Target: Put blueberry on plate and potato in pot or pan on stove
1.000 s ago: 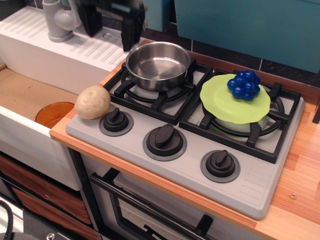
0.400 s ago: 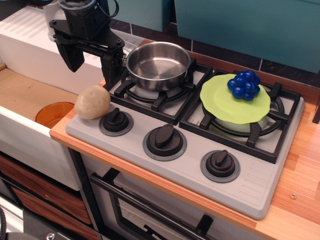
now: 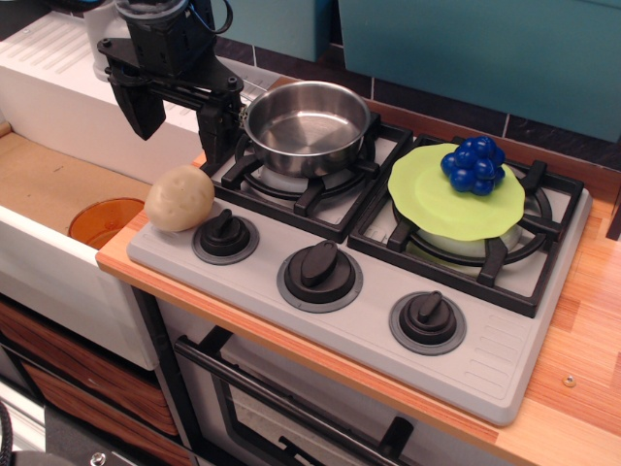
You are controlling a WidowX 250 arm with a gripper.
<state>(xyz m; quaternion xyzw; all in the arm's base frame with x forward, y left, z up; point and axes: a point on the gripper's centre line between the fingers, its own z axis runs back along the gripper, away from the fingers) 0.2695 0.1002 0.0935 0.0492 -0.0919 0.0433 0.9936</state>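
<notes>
The beige potato (image 3: pixel 179 198) lies on the front left corner of the grey stove (image 3: pixel 505 369), beside the left knob. The steel pan (image 3: pixel 306 126) stands empty on the left burner grate. The blue blueberry cluster (image 3: pixel 473 164) rests on the lime-green plate (image 3: pixel 456 194), which lies on the right burner. My black gripper (image 3: pixel 179 123) hangs open and empty above and behind the potato, its right finger (image 3: pixel 215 136) close to the pan's left side.
An orange round cup (image 3: pixel 105 221) sits in the sink area left of the stove. A white drainboard (image 3: pixel 92 78) and grey faucet (image 3: pixel 107 39) are at the back left. Three black knobs (image 3: pixel 319 272) line the stove front. Wooden counter (image 3: pixel 592 320) at right.
My gripper came down from the top of the view and moved left to hang over the potato, fingers spread. In the last half second it barely shifted. The objects did not move.
</notes>
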